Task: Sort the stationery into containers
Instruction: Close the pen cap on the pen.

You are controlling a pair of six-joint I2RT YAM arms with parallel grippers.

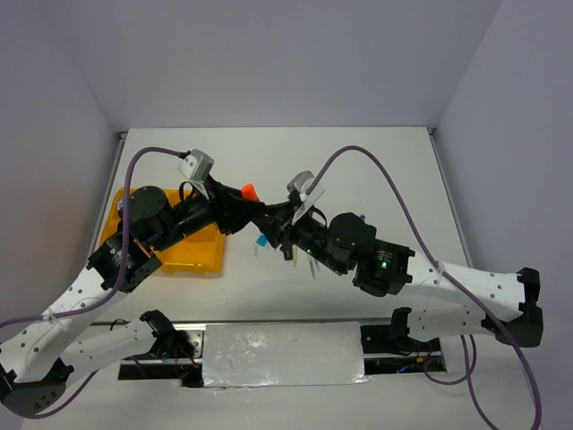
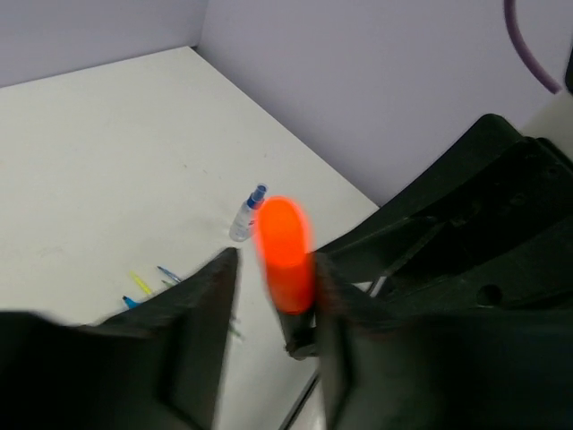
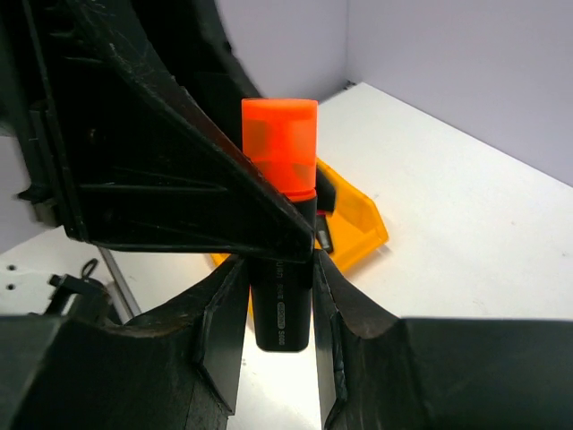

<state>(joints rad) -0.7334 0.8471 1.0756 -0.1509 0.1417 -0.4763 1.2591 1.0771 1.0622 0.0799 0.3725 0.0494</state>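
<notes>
At the far left I see the shallow yellow-orange translucent plastic tray (image 1: 170, 269) on the white bench (image 1: 358, 170), partly hidden under the left arm. Just right of the tray, the left end effector (image 2: 273, 267) straddles the cap of the black marker with the orange cap (image 1: 250, 191). Its fingers are spread, and a gap shows on one side of the cap. The marker is lifted off the bench between the two arms, cap up in the right wrist view. The right end effector (image 3: 277, 269) pinches its black barrel, both fingers pressed against it. Further right on the bench lie a small clear bottle with a blue cap (image 2: 246, 218) and some thin pens (image 2: 141, 284).
</notes>
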